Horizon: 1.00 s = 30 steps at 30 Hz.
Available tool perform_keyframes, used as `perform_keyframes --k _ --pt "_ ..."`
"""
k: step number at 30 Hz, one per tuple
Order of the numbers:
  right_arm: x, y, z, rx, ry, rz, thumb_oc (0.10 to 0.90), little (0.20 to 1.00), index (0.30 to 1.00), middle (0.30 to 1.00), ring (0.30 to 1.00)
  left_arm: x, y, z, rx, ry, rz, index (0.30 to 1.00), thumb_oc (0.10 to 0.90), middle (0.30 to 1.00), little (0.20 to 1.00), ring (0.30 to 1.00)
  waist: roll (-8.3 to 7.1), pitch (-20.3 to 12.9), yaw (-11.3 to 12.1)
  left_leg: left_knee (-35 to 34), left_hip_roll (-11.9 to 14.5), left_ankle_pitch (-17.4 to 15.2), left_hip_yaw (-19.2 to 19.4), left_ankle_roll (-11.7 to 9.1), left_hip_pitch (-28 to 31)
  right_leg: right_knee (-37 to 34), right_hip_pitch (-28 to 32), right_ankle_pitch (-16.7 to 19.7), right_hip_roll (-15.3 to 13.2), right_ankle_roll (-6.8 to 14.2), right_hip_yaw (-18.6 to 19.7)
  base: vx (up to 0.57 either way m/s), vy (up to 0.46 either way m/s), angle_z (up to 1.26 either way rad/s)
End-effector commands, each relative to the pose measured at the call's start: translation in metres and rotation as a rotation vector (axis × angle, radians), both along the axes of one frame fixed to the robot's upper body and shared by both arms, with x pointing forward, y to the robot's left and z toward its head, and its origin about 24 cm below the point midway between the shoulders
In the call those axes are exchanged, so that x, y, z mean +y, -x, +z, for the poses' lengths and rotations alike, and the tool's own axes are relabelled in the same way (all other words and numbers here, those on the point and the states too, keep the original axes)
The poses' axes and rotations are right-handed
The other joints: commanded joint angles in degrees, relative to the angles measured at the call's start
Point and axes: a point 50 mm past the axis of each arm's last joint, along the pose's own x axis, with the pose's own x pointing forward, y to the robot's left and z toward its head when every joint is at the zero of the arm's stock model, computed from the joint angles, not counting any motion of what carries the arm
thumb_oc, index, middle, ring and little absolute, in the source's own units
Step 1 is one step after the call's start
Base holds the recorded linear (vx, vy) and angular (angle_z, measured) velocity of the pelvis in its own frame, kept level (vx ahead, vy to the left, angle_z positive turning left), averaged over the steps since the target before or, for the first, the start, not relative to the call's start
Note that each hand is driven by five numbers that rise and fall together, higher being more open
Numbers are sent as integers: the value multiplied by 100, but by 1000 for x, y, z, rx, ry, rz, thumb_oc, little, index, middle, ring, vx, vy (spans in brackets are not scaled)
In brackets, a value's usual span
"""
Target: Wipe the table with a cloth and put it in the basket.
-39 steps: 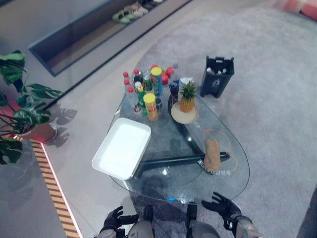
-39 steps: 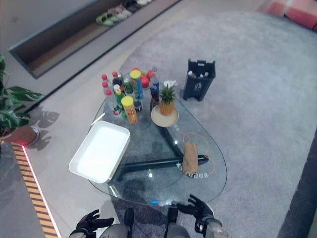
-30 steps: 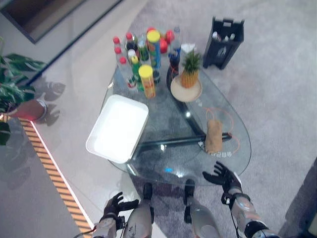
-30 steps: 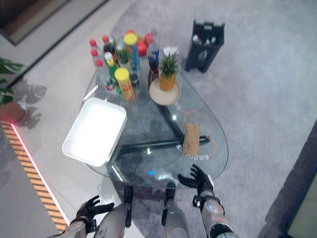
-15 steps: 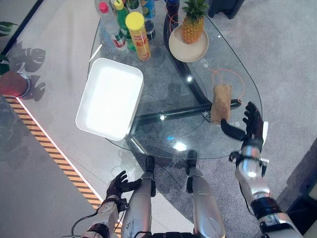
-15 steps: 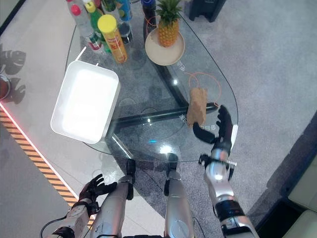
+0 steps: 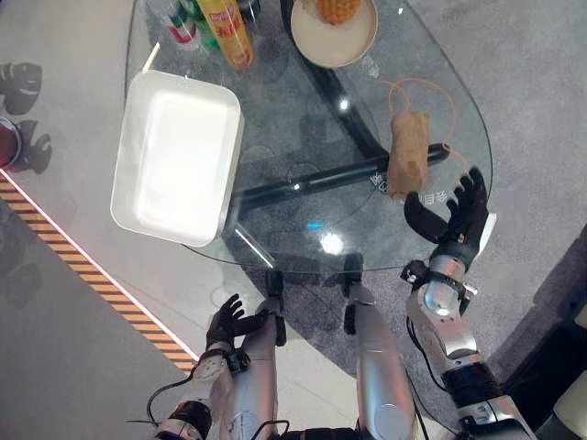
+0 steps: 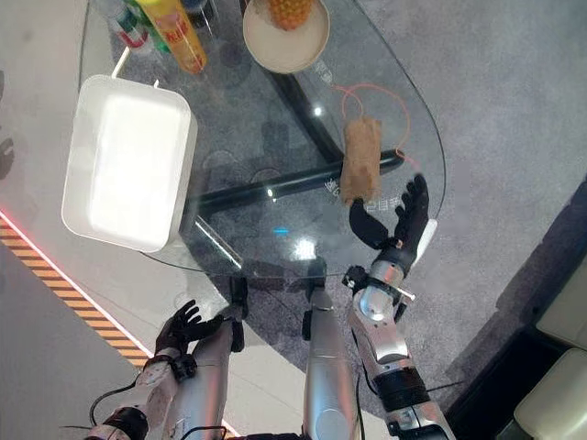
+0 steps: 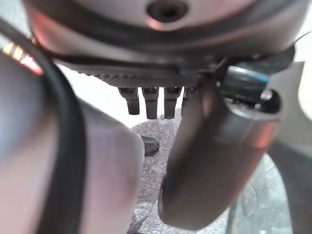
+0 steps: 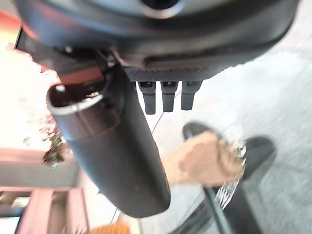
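— Where is the cloth (image 7: 408, 153) just now?

— On the glass table (image 7: 275, 137), toward its right side as the robot faces it. It is a brown cloth rolled into a short bundle, lying inside a loop of orange cord (image 7: 424, 85).

— And which robot hand is nearer?

— The right robot hand (image 7: 454, 220), by a long way. It hovers at the table's near right rim, fingers straight and spread, thumb out to the side, holding nothing. The left robot hand (image 7: 229, 323) hangs low beside the leg, below the table's near edge, fingers also spread and empty, well apart from the cloth.

— How does the roll lie relative to that right hand?

— Its long axis runs away from the robot, near end to far end, tipped only slightly. The near end sits just ahead of the thumb and a little to the robot's left of the palm. I judge they are close but not touching. The right wrist view agrees: the cloth (image 10: 204, 158) shows just past the straight fingers.

— So the coming move?

— Probably a short reach forward and leftward, closing across the roll's narrow width, not along its length. The cord could snag.

— And the basket?

— The white tray (image 7: 174, 156) on the table's left side looks like the likeliest candidate, well apart from the cloth.
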Motion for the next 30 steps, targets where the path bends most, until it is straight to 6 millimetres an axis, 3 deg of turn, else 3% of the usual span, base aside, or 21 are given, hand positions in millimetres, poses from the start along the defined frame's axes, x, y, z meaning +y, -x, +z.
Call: perform_keyframes --k 1,16,30 --pt "2 16 37 -194 39 -15 800 900 900 900 900 -15 30 -20 102 54 24 900 800 900 900 900 111 -67 -88 351 -358 -56 263 276 -407 -35 -21 36 358 -178 -96 12 33 1" --pt "14 8 67 -299 90 -69 800 900 900 900 900 -22 17 -13 79 54 24 900 800 900 900 900 175 -67 -12 510 -382 -26 223 259 -967 45 -599 137 341 -165 -120 1 0 0" --pt "-1 0 82 -319 171 -260 800 900 900 900 900 -26 12 -9 70 58 9 900 800 900 900 900 250 -67 77 598 -388 -8 200 258 -1333 115 -1006 210 318 -123 -160 3 -1 1"
